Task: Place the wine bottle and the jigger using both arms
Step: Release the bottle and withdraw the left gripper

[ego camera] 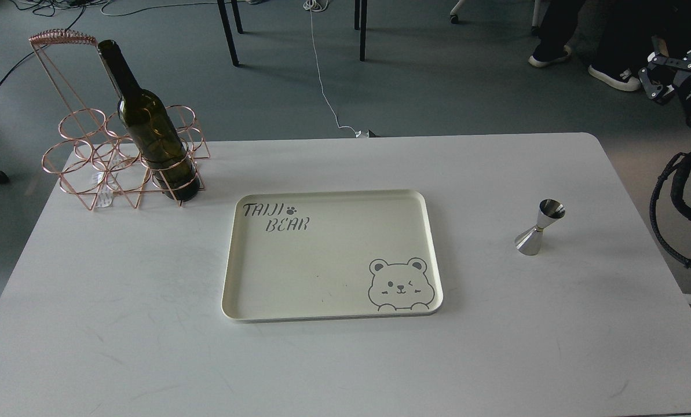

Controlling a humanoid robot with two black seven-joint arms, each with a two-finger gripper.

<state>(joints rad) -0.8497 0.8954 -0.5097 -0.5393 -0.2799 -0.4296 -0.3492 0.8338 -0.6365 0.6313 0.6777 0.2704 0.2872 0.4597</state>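
The wine bottle (148, 124), dark olive-green, stands a little tilted in the front right ring of a copper wire rack (87, 159) at the table's far left corner. Nothing holds it. The jigger (539, 227), a shiny steel double cone, stands upright on the white table (345, 359) to the right of the tray. My left arm is out of view. My right arm shows only at the upper right edge, off the table and far from the jigger. Its gripper (661, 75) is small and dark, and I cannot tell its fingers apart.
A cream tray (322, 260) with "TAIJI BEAR" lettering and a bear drawing lies empty in the middle of the table. The rack's tall handle (61, 39) rises behind the bottle. My right arm's black cable loop (666, 214) hangs beside the table's right edge.
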